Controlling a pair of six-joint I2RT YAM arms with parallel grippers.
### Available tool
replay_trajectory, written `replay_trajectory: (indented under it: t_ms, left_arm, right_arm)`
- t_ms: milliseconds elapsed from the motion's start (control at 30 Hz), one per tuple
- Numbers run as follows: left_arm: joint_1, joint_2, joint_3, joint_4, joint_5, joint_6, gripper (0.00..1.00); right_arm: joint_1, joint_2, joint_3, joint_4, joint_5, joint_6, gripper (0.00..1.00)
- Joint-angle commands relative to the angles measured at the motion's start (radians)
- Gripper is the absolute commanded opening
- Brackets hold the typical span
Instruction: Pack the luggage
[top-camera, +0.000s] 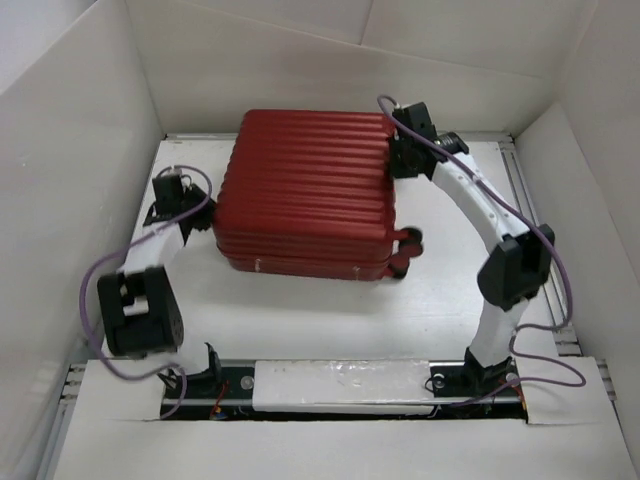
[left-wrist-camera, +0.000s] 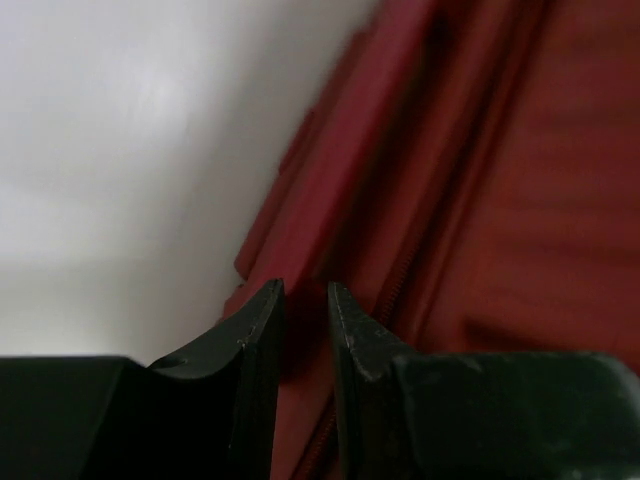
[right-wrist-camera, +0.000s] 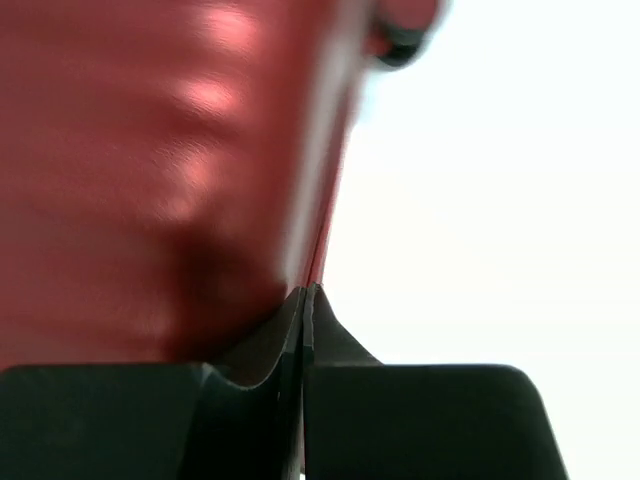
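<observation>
Left gripper (left-wrist-camera: 305, 300) tips nearest, jaws narrowly apart, nothing visibly pinched, at seam on luggage (top-camera: 305, 190) 9 o'clock edge. Right gripper (right-wrist-camera: 308, 295) fully closed, empty, against 2 o'clock corner. Luggage closed, flat, table (top-camera: 330, 320) centre. Likely stiff, bulky, slick ribbed shell; too wide for jaws, so grab zipper seam lip.

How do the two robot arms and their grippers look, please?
The left arm and the right arm have white tubular links joined by black boxy joints. A thin purple cable loops loosely along each. The left gripper and right gripper have black, tapering fingers with pointed tips.
</observation>
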Motion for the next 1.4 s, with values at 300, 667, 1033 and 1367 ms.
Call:
replay_trajectory:
  t_ms: [300, 667, 1033, 1367]
  left_arm:
    - [-0.151, -0.782, -0.361, -0.369, 0.114, -0.002, 0.22]
    - [-0.163, -0.764, -0.133, -0.529, -0.199, 0.046, 0.13]
    - [-0.055, -0.559, -0.258, -0.258, -0.215, -0.066, 0.12]
    - [-0.055, -0.433, -0.278, 0.008, 0.018, -0.088, 0.23]
  right_arm:
    - [0.031, 0.167, 0.484, 0.174, -0.382, 0.016, 0.14]
    - [0.122, -0.56, -0.215, 0.25, -0.359, -0.121, 0.45]
    - [0.438, -0.875, -0.92, 0.586, -0.358, 0.114, 0.46]
    - [0.504, -0.654, -1.009, 0.992, -0.218, 0.123, 0.42]
